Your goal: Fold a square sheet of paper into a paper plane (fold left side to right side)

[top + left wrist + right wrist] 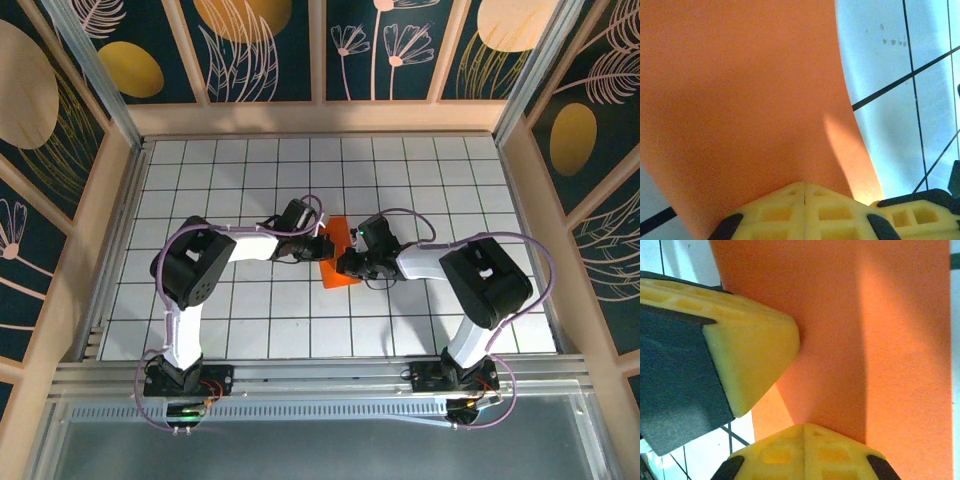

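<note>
The left gripper (805, 186) is seen at the bottom of its own wrist view. Its two yellow fingers are closed flat against each other, and nothing is caught in the seam between them. The square sheet of paper (740, 100) is touched by the joined tips and spreads out ahead of the jaws as a plain bright orange field. A soft shadow is cast on it just beyond the fingertips. Just beside these jaws, low on their right, a yellow and black finger of the other arm is set on the edge of the paper.

The right gripper (805, 427) is likewise shut, its fingers pressed together with no gap, and its tips are laid against the same orange paper. The left arm's blunt yellow tip is seen ahead of these jaws and to their left, resting on the paper near its edge. A lighter band is seen running away from the jaws across the sheet.

Beyond the paper lies the white table (890, 60), ruled with black grid lines. From above, the sheet is found lying between the two grippers near the middle of the table. Dark patterned wall panels (260, 40) are seen at the far end.
</note>
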Robot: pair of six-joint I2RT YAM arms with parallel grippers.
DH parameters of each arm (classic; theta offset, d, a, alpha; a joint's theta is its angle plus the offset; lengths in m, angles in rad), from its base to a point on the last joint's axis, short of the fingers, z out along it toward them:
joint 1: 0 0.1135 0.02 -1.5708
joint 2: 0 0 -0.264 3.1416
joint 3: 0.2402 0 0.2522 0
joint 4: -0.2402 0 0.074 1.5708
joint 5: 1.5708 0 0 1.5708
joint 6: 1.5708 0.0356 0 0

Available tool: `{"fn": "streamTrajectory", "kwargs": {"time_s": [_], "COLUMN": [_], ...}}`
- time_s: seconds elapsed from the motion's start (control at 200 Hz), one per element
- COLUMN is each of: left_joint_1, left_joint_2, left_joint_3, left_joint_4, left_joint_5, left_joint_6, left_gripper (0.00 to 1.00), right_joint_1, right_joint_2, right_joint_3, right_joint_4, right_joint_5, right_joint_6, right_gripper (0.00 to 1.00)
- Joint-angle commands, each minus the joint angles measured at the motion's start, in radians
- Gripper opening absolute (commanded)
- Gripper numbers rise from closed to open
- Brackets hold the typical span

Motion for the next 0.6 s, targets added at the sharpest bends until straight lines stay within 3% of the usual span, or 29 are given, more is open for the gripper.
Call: {"fn": "streamTrajectory", "kwargs": {"time_s": [0.0,0.595], "left_joint_1": [0.004,0.093], "left_joint_2": [0.003,0.018], "left_joint_3": [-0.007,-0.041], "left_joint_4": [-0.010,0.082], "left_joint_5": [-0.045,-0.109], "left_joint_6": [0.032,0.023], "left_gripper": [0.00,0.00], "right_joint_1": [-0.004,-0.030], "right_joint_2": [0.049,0.066], "right_joint_3": [-0.012,-0.032], "right_joint_4": [-0.126,-0.168], "right_joint_5": [0.090,0.140], "right_joint_6": [-0.033,-0.071], "right_gripper": [0.00,0.00]}}
